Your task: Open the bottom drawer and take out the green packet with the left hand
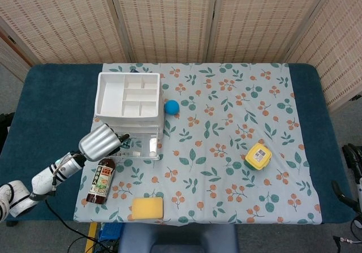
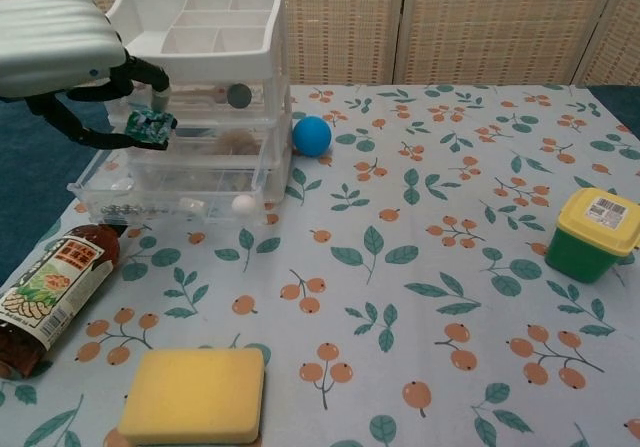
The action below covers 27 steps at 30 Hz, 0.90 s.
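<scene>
Blue padding covers the counter (image 1: 51,100), and over most of it lies a pale cloth (image 2: 450,267) printed with leaves and orange berries. At the cloth's left end stands a white drawer unit (image 1: 129,103) with a divided tray on top; its clear bottom drawer (image 2: 170,189) is pulled out toward the front, with a few small items lying inside. The left hand (image 2: 60,57), silver-backed with dark fingers, hangs above the drawer's left end, raised clear of it in the chest view. Between thumb and fingers it pinches the green packet (image 2: 150,124), which is lifted out of the drawer and held in the air just over its left part. The right hand appears only partly, at the head view's right edge. A yellow sponge (image 2: 195,394) lies at the near edge of the cloth, and a brown bottle (image 2: 50,292) with a picture label lies on its side just left of it, below the drawer. Well to the right sits a small green tub with a yellow lid (image 2: 595,232). A blue ball (image 2: 312,135) rests just beside the drawer unit's right side.
</scene>
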Each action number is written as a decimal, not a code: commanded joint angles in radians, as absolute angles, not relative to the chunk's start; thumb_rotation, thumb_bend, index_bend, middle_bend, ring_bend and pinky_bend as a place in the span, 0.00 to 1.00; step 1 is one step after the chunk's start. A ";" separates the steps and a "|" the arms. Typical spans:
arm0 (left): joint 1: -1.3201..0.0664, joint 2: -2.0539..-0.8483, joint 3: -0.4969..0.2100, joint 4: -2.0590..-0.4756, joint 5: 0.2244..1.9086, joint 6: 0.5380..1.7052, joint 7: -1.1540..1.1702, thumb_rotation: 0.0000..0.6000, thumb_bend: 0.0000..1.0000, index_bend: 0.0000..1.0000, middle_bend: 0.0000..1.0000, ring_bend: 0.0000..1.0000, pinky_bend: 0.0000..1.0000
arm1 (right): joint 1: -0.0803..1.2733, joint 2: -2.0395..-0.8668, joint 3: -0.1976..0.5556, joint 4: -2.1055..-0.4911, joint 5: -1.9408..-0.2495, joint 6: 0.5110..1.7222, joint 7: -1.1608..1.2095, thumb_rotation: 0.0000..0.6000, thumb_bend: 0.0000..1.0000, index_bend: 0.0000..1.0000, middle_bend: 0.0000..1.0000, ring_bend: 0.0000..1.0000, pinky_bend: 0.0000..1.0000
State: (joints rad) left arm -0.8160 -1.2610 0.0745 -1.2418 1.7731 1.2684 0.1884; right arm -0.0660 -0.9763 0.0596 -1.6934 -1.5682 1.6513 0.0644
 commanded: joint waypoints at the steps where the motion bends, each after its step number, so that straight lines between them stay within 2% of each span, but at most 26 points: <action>1: -0.777 -1.246 0.073 -1.261 1.747 1.289 0.184 1.00 0.28 0.49 0.89 1.00 1.00 | -0.062 -0.979 0.061 -1.691 -1.572 1.650 0.067 1.00 0.36 0.00 0.07 0.00 0.00; 9: -0.685 -1.231 0.076 -1.250 1.684 1.306 0.169 1.00 0.28 0.49 0.89 1.00 1.00 | -0.052 -0.983 0.060 -1.686 -1.585 1.644 0.073 1.00 0.36 0.00 0.07 0.00 0.00; 16: -0.625 -1.246 0.062 -1.180 1.602 1.273 0.114 1.00 0.28 0.49 0.89 1.00 1.00 | -0.049 -0.983 0.059 -1.689 -1.593 1.645 0.069 1.00 0.36 0.00 0.07 0.00 0.00; 21: -0.604 -1.265 0.054 -1.127 1.550 1.213 0.093 1.00 0.28 0.48 0.89 1.00 1.00 | -0.050 -0.982 0.056 -1.695 -1.597 1.648 0.063 1.00 0.36 0.00 0.07 0.00 0.00; 27: -0.597 -1.284 0.035 -1.096 1.459 1.087 0.102 1.00 0.28 0.47 0.89 1.00 1.00 | -0.055 -0.981 0.054 -1.702 -1.599 1.656 0.056 1.00 0.36 0.00 0.07 0.00 0.00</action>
